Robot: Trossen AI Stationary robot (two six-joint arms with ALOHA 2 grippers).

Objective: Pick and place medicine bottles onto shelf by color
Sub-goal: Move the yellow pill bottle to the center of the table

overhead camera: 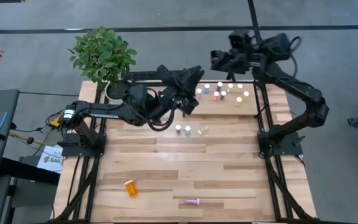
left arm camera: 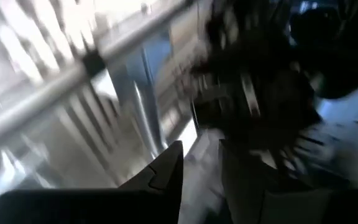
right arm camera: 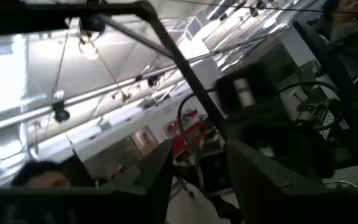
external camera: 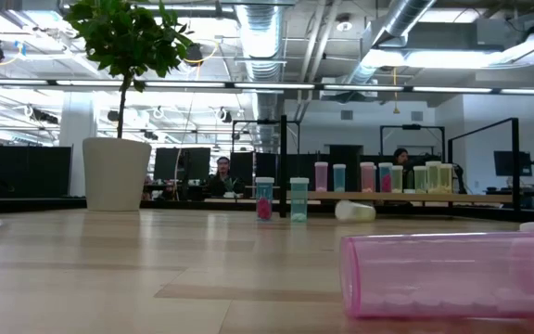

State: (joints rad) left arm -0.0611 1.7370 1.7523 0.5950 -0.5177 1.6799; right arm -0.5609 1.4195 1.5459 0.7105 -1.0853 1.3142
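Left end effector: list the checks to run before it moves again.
1. Left end effector shut: ok.
2. Bottle held in it: cannot tell, the left wrist view is blurred.
3. Right end effector open, empty and raised behind the shelf: ok.
4. All bottles shelved: not ok. Two upright bottles and a small fallen bottle sit mid-table; the orange bottle and the pink bottle lie near the front edge.
5. Shelf sorted by color: cannot tell.
6. Left arm clear of the plant pot: cannot tell.
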